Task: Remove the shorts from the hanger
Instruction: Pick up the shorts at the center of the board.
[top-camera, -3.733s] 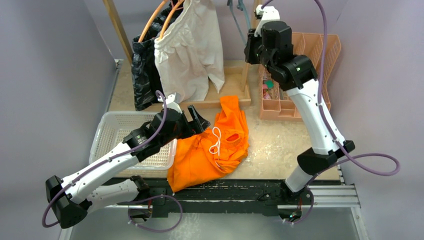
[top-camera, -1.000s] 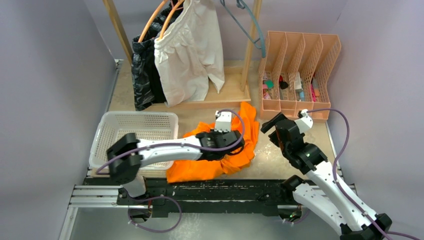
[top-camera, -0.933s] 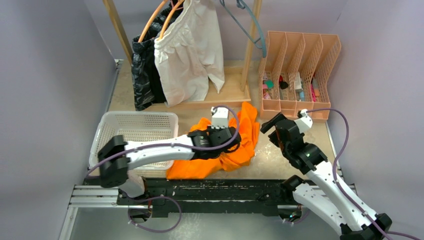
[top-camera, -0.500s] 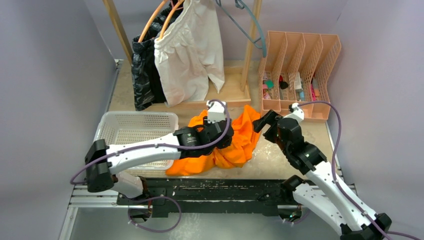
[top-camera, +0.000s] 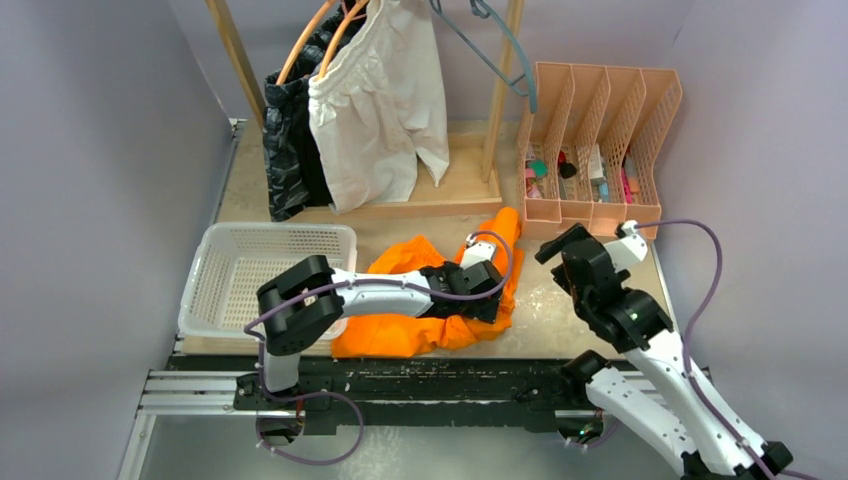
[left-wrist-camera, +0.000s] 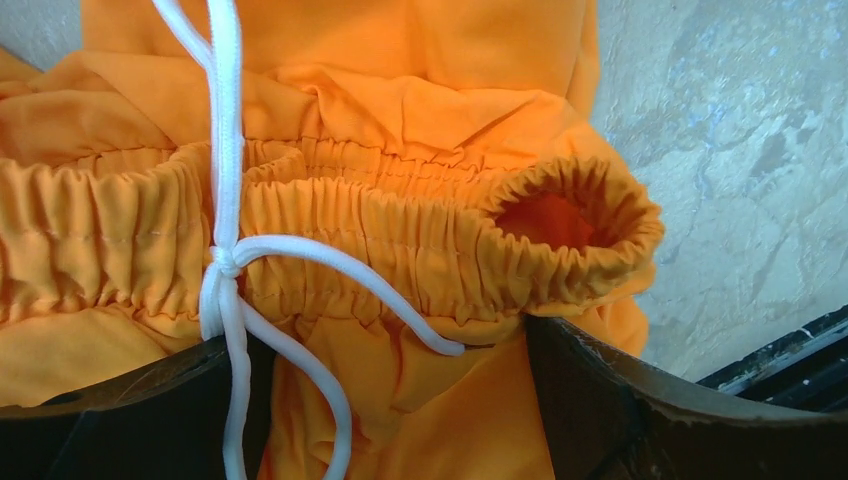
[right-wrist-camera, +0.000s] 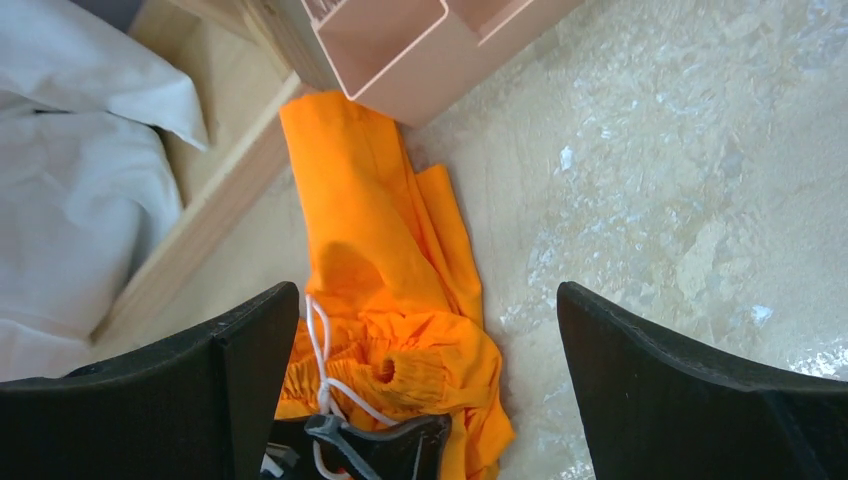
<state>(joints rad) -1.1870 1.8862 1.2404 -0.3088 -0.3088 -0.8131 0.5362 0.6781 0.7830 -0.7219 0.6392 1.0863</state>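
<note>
Since the orange shorts lie on the table at 6 o'clock, left gripper spread astride them, right gripper wide and empty, next likely: close left gripper on the orange shorts.

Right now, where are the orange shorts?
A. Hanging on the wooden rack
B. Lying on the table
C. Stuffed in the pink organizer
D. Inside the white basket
B: the orange shorts lie crumpled on the table, to the right of the white basket, not in it and not up on the rack.
</note>
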